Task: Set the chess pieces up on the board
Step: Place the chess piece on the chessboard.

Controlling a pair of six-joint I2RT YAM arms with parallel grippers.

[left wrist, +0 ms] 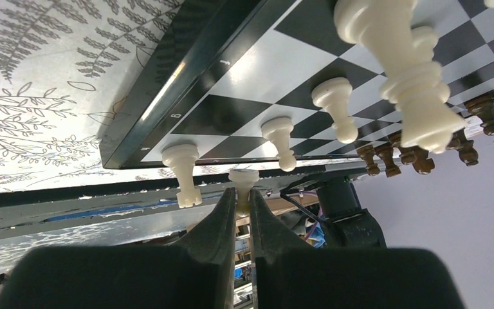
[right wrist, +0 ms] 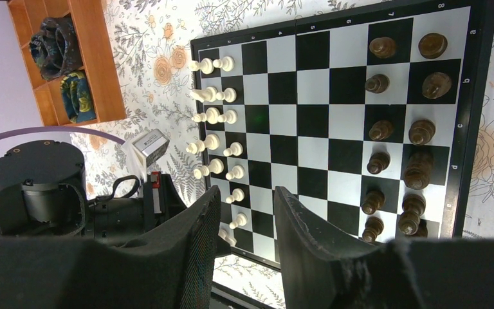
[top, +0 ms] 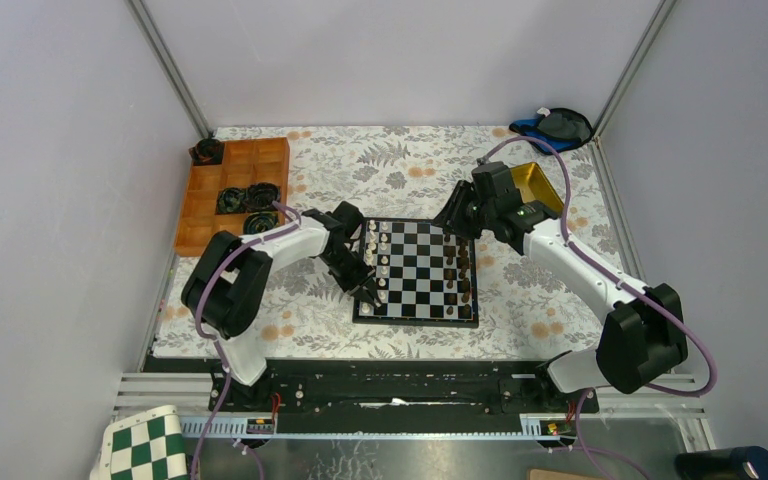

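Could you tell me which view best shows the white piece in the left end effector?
Left wrist: the piece sits close up between the left end effector's fingers. In the top view the arm covers it; the right wrist's own finger mostly blocks that corner.

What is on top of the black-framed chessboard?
White pieces line its left side, dark brown pieces its right; middle squares are bare. The left claw, shut on one white piece, covers the near left corner from above.

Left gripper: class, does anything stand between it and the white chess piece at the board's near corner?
Nothing visible does. The left gripper is shut on that white piece; a neighbouring white piece stands close beside it, clear of the gripper.
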